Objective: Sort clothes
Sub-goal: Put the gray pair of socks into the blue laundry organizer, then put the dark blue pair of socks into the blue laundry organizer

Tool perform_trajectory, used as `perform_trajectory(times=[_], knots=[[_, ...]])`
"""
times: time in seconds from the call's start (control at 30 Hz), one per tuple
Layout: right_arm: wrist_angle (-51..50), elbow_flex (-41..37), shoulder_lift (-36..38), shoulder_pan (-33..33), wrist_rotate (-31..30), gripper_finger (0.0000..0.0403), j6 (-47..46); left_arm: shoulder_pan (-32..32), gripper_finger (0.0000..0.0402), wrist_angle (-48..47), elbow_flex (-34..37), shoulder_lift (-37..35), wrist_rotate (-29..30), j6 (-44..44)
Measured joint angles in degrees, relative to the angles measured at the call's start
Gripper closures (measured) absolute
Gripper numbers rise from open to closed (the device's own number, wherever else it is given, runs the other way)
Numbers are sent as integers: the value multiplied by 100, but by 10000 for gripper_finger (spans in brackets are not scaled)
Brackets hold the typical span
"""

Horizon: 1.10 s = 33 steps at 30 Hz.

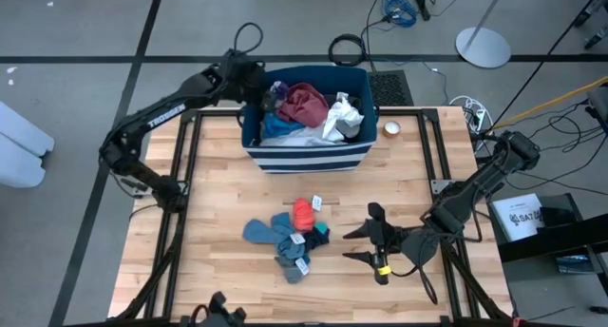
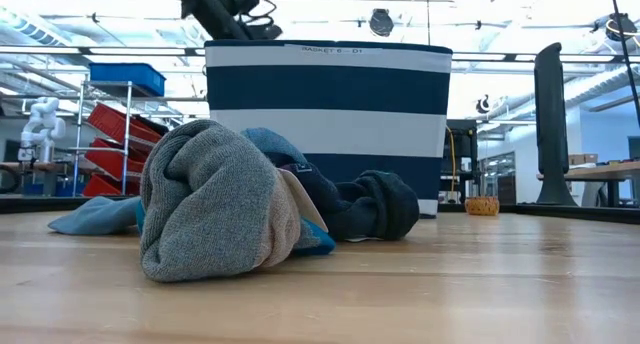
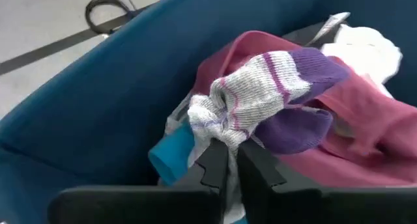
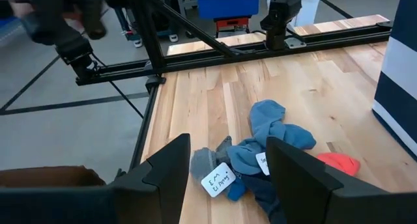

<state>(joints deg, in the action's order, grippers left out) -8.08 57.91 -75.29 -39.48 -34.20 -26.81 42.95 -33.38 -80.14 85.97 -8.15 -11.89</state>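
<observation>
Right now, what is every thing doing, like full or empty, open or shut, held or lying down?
Navy fabric bin with white stripes: upright, holding clothes.
Grey-and-purple striped sock: pinched by the left gripper over the bin.
Right gripper: open, empty, near the pile.
Pile of blue, grey and orange socks: lying loose on the wooden table.

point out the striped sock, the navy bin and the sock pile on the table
striped sock (image 3: 260,87): left wrist view, on its grey and purple knit middle
navy bin (image 1: 304,158): high view, on its striped front wall
sock pile (image 1: 285,237): high view, on the blue-grey socks at its centre
</observation>
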Motion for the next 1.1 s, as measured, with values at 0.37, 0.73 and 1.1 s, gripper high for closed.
perform_trajectory(times=[0.37,0.73,1.1], knots=[[-60,0,-2,1,151,215,102,12,233,-25,-7,-124,221,346],[-107,0,-2,1,147,215,86,-84,206,9,-257,-960,239,326],[23,0,-2,15,120,215,197,-1660,205,-85,-50,-1754,-102,340]])
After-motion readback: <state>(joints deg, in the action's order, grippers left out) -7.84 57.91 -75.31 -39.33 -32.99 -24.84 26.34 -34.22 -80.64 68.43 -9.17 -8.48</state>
